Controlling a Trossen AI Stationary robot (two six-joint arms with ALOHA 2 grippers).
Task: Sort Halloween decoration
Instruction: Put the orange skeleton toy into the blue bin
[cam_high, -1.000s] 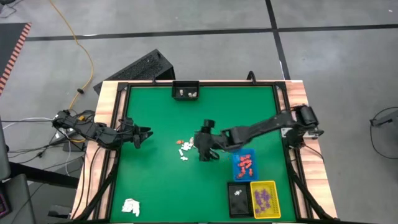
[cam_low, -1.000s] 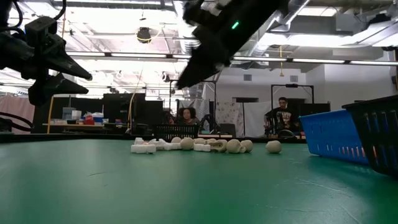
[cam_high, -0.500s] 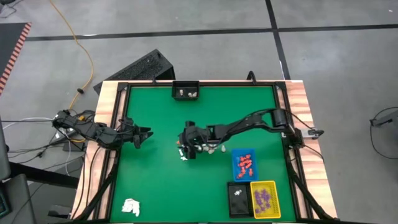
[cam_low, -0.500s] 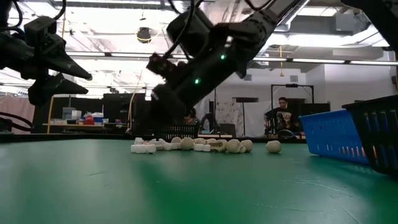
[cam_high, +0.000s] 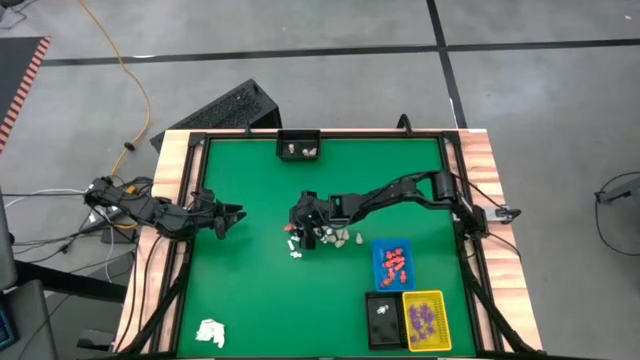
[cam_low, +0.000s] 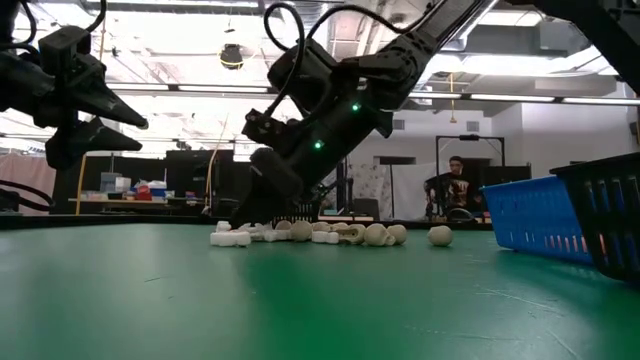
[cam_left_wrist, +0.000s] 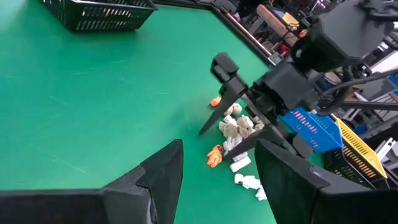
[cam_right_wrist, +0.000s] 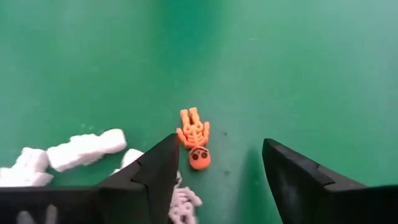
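Right end effector (cam_right_wrist: 217, 180) down low over the middle of the green table (cam_high: 250, 290), fingers about half open, nothing gripped. An orange skeleton figurine (cam_right_wrist: 194, 139) lies flat on the cloth just ahead of the gap between the two fingers, closer to one of them, not touching either as far as I can tell. White figurine pieces (cam_right_wrist: 81, 149) sit just beside that same finger.

From above, the right arm reaches in from the right edge to the loose pile of figurines (cam_high: 318, 238) near table centre: white and cream bits, a couple of orange ones. In the low view the pile (cam_low: 320, 234) forms a row of pale lumps on the cloth with the right arm's tip coming down at its end.

Left end effector (cam_high: 232, 215) hangs above the left part of the table, well apart from the pile, fingers about half open, empty.

Blue tray (cam_high: 392, 263) right of the pile holds orange-red pieces. Yellow tray (cam_high: 424, 320) near the front right corner holds purple pieces; black tray (cam_high: 381, 318) touching it has one white piece. Another black tray (cam_high: 298, 146) at the far edge holds a few pale pieces. White paper wad (cam_high: 210, 331) at the front left corner.

A person (cam_low: 455, 190) sits in the room beyond.
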